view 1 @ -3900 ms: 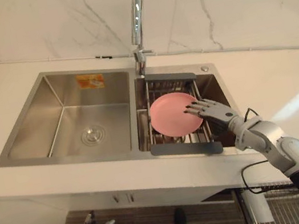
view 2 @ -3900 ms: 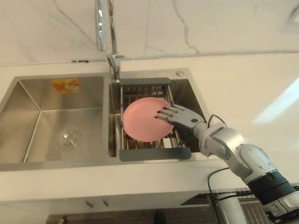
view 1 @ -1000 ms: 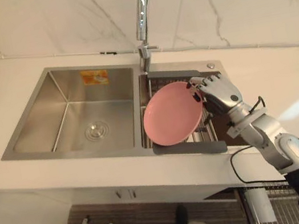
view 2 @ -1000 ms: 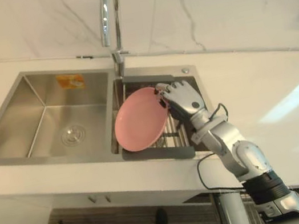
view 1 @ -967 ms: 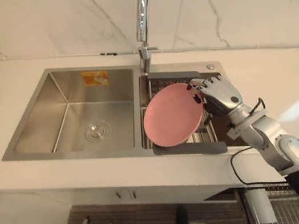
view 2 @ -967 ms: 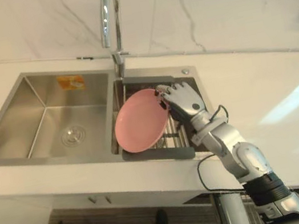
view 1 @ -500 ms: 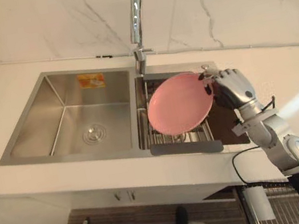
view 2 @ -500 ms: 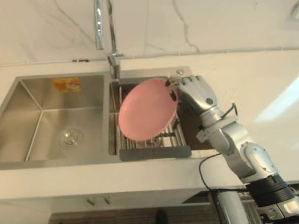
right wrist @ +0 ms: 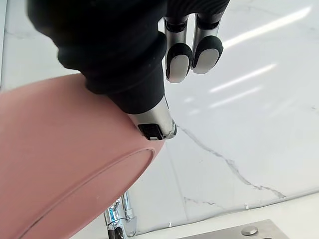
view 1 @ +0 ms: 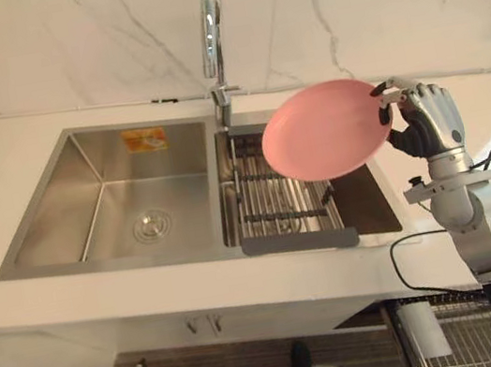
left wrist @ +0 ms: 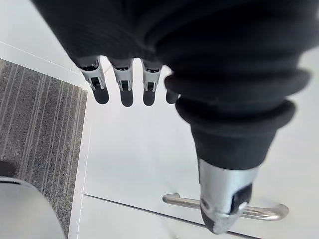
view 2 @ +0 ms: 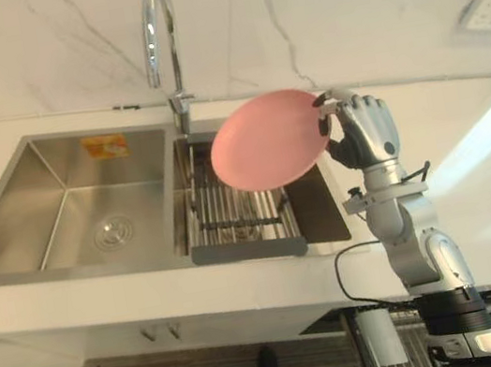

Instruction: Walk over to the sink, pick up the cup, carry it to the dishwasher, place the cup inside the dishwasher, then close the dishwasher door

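The pink plate [view 1: 326, 129] is held tilted above the rack [view 1: 278, 208] in the 2-basin steel sink [view 1: 59, 202], its rim pinched by the right hand's [view 1: 424, 119] curled fingers. A white countertop [view 1: 104, 299] and a marble wall [view 1: 41, 48] surround the sink. The left hand [left wrist: 126, 87] hangs low by a white cabinet door [left wrist: 129, 164], fingers straight.

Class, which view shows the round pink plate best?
The left eye view: the whole pink plate, its rim held by the right hand. The right eye view shows the same; the right wrist view, one edge.
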Controlling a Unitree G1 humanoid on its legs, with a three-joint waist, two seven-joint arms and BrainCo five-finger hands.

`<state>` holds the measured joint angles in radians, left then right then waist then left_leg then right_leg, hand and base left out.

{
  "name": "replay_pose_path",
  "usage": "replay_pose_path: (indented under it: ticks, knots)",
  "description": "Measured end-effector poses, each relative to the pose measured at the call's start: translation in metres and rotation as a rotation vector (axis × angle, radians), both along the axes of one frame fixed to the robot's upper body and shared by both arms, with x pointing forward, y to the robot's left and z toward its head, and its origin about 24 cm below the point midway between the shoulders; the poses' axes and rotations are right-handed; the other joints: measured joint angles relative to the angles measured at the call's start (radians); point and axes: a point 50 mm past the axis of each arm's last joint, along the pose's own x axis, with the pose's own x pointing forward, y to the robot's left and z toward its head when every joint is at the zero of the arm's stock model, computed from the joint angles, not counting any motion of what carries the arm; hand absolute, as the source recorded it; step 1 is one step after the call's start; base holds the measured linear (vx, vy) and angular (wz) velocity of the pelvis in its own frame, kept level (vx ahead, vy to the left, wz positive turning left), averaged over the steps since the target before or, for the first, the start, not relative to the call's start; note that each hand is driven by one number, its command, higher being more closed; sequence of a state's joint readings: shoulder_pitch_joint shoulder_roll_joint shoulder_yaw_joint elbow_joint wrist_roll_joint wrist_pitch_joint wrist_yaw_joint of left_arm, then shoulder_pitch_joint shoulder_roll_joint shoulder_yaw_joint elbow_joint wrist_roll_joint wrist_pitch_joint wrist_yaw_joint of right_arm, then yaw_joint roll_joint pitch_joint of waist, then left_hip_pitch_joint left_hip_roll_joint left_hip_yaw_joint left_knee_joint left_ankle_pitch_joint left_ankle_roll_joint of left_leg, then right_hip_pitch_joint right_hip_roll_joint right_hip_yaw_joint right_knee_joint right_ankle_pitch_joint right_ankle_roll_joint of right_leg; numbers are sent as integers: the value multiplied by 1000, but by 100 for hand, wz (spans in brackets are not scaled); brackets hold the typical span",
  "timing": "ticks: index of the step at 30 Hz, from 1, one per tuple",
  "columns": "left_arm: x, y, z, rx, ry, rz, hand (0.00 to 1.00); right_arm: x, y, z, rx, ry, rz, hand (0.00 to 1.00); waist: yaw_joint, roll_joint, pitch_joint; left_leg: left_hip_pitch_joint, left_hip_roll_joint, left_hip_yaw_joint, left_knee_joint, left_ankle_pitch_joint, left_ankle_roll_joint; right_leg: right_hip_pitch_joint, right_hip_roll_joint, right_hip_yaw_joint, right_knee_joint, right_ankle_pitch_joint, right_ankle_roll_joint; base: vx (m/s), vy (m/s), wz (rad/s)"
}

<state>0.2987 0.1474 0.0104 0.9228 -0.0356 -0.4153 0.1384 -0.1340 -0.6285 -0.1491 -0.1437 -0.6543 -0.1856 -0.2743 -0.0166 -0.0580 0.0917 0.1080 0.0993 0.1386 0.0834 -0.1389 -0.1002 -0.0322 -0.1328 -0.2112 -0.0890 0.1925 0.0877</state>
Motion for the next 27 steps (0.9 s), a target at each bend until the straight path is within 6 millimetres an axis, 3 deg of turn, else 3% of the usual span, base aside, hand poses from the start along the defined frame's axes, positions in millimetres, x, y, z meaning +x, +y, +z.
replay_pose_path:
  ticks: [6, 10, 11, 12, 13, 15, 16, 17, 18, 19, 20, 21, 22, 23, 24, 25, 27]
  knots:
    - [0, -1, 1, 5, -2, -43, 0, -17, -10, 1, 114, -54, -57, 100, -15, -1, 0, 29, -3, 68, 7, -18, 0, -15, 16, 76, 2, 20, -1, -21, 8, -35]
    - [-1, 0, 2, -3, -2, -48, 0, -30, -10, 12, 140, -144, -57, 100, -43, -14, 8, 19, -2, 178, 108, -93, 4, -62, 31, 169, 1, 3, -15, -73, 31, -100]
    - [1, -1, 4, -11, -16, -52, 0, -33, -12, 11, 159, -164, -71, 100, -45, 1, 5, 13, 7, 199, 105, -95, 18, -74, 33, 100, 3, -84, -73, -141, 60, -118]
    - [5, -4, 5, -20, -32, -43, 0, -34, -12, 9, 180, -168, -75, 100, -45, 57, -4, 15, 51, 251, 74, -83, 36, -86, 36, -59, 18, -196, -112, -104, 60, -132]
    - [7, -6, 5, -24, -42, -38, 0, -33, -10, 9, 188, -175, -67, 100, -38, 59, -4, 15, 64, 291, 67, -79, 33, -116, 24, -122, 64, -192, -119, -61, 57, -145]
    - [5, 4, 6, -20, -47, 32, 0, -30, -7, 11, 198, -197, -55, 100, -20, 49, 4, 17, 80, 402, 90, -80, 34, -170, -58, -306, 394, -223, -180, 18, 33, -134]
    - [4, 6, 7, -15, -45, 45, 0, -30, -7, 10, 202, -200, -58, 100, -18, 34, -2, 16, 82, 418, 114, -84, 37, -154, -72, -349, 437, -205, -207, 82, -2, -129]
    - [5, 14, 8, 6, -48, 76, 0, -24, 0, 12, 211, -205, -31, 100, 4, -1, -7, -13, 92, 438, 214, -98, 56, -139, -54, -397, 403, -147, -223, -14, -8, -148]
    - [7, 15, 6, 8, -40, 99, 0, -17, 10, 15, 229, -218, 6, 100, 27, -25, -2, -117, 72, 384, 235, -151, 98, -131, -12, -333, 199, 5, -239, -125, 13, -151]
    - [10, 13, 4, 1, -37, 101, 0, -14, 12, 22, 236, -246, 14, 100, 33, -19, 0, -145, 41, 370, 127, -128, 119, -115, 9, -295, 106, 49, -262, -260, 118, -155]
    - [18, -3, 2, -44, -54, 94, 0, -4, 12, 38, 239, -299, 18, 100, 52, 31, 31, -132, 74, 436, 34, 73, 99, -132, -21, -355, 338, -161, -247, -173, 116, -115]
    - [20, -4, 2, -51, -55, 98, 0, 0, 14, 37, 253, -289, 20, 100, 57, 28, 34, -129, 67, 467, 38, 81, 106, -119, -58, -374, 417, -230, -234, -58, 106, -115]
    - [20, -3, 2, -51, -54, 105, 0, 3, 14, 29, 260, -251, 14, 100, 68, 29, 34, -122, 68, 487, 37, 81, 107, -42, -97, -401, 429, -285, -168, 22, -5, -70]
    - [20, -1, 3, -46, -56, 100, 0, 5, 17, 23, 269, -227, 23, 100, 76, 19, 33, -120, 72, 511, 45, 82, 105, 12, -115, -405, 384, -287, -131, -10, -92, -85]
    - [19, 3, 3, -39, -48, 97, 0, 6, 24, 21, 264, -207, 52, 100, 80, 6, 34, -123, 84, 549, 73, 79, 100, 85, -127, -404, 283, -236, -79, -106, -280, -95]
    - [17, 11, 5, -26, -47, 140, 0, 4, 25, 20, 258, -203, 57, 100, 79, -5, 38, -128, 102, 574, 109, 71, 87, 139, -116, -374, 178, -181, 25, -123, -325, -91]
    - [11, 20, 5, -6, -38, 182, 0, 1, 20, 17, 251, -191, 35, 100, 73, 2, 44, -121, 121, 585, 126, 74, 62, 168, -86, -376, 112, -187, 42, -116, -242, -55]
